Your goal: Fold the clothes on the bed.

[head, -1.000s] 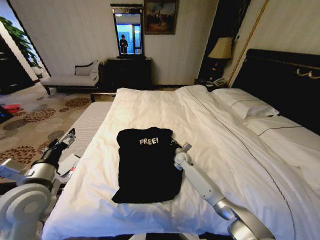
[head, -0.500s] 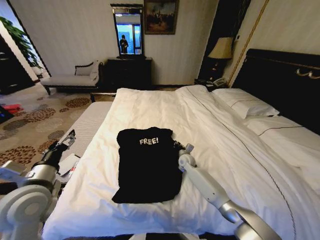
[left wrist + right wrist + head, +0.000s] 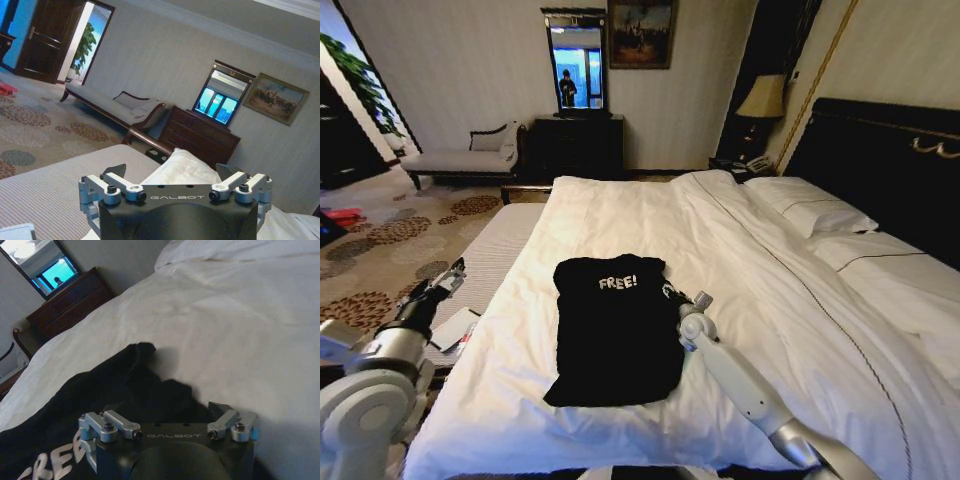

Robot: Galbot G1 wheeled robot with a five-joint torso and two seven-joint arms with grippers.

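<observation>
Fingers of the right gripper [image 3: 167, 412] are spread wide at the black T-shirt's [image 3: 615, 325] sleeve on the bed [image 3: 770, 270]; the left gripper [image 3: 172, 175] is held open off the bed's side.

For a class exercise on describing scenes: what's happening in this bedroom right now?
A two-armed robot is working on a black T-shirt lying on the white bed. The shirt's sides look already folded in, with the word FREE! facing up. The right tool is at the shirt's edge on the robot's right, near the sleeve, its fingers spread and holding nothing. The left tool is off the bed's side, above the striped bench, also open and idle.
</observation>
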